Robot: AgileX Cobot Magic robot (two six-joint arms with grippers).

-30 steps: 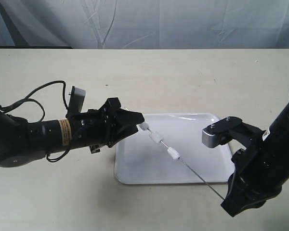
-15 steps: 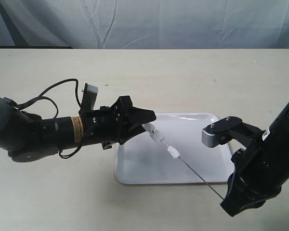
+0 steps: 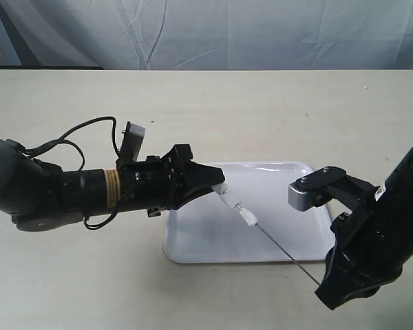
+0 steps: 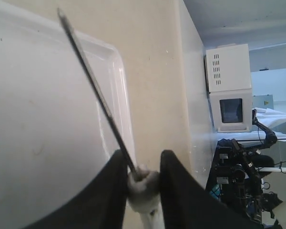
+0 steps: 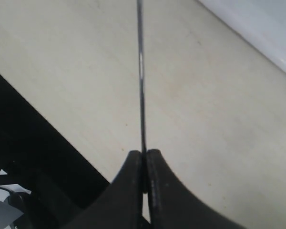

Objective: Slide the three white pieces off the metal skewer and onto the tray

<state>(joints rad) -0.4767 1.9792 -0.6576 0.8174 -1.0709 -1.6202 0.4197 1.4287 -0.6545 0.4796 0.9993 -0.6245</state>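
Observation:
The metal skewer slants above the white tray, and my right gripper is shut on its near end off the tray's right front corner. In the right wrist view the rod runs straight out from the pinched fingertips of that gripper. My left gripper covers the skewer's far end over the tray's left side. Its jaws press on both sides of a white piece threaded on the rod. Another white piece sits bare mid-skewer. A third shows by the jaw tips.
The tray lies on a beige table with a pale cloth backdrop behind. The left arm's cable loops above its wrist. A grey camera block juts from the right arm over the tray's right edge.
The left gripper slid right along the skewer, the two end pieces still showing at its tips, and its jaws narrowed onto a piece. The right arm and skewer stayed still.

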